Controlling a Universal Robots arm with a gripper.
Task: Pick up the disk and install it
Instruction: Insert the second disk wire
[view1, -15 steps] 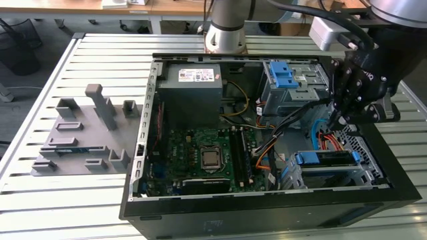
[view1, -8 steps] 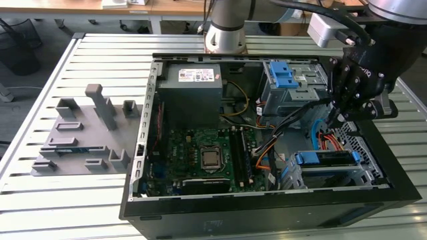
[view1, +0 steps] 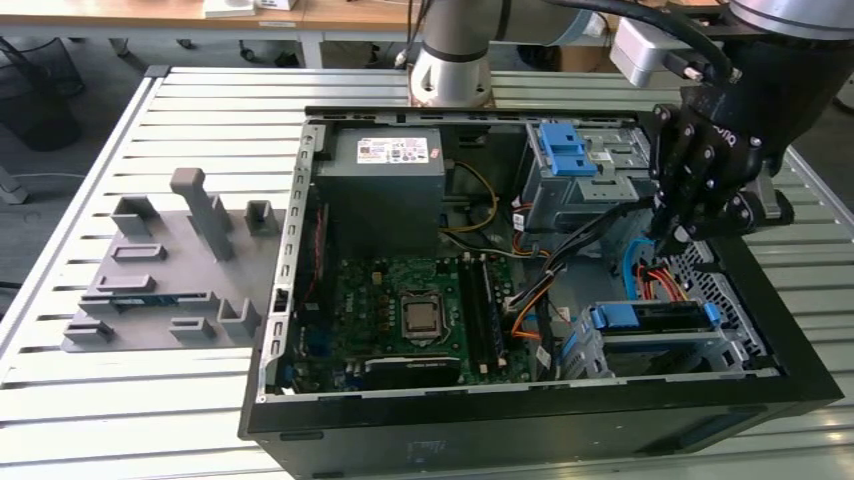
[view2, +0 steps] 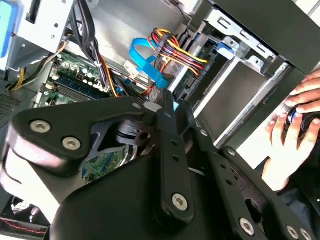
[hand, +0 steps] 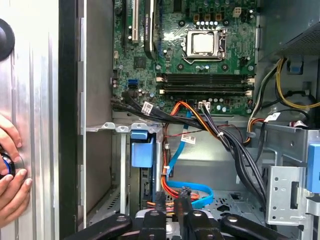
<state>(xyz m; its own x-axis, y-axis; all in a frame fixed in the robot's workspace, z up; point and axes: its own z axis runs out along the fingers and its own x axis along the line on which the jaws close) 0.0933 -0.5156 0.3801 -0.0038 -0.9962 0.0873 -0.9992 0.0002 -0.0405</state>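
Note:
The disk (view1: 650, 318), a flat drive in a blue carrier frame, lies inside the drive bay at the near corner of the open computer case (view1: 534, 400), on the exterior view's right. In the first wrist view its blue carrier handle (hand: 141, 150) sticks out of the bay. My black gripper (view1: 681, 237) hangs over the case just behind that bay, apart from the disk. Its fingers (hand: 160, 202) stand close together, slightly open, with nothing between them, above the blue and orange cables. The gripper (view2: 167, 107) fills the foreground of the second wrist view.
A grey power supply box (view1: 380, 175) and the motherboard (view1: 414, 305) fill the case's other side. Cable bundles (hand: 225, 140) and a blue flat cable (hand: 172, 160) cross below the gripper. An upper cage with blue latches (view1: 567, 150) stands behind. A grey fixture (view1: 160, 270) sits on the table. A person's hand (hand: 10, 172) rests outside the case.

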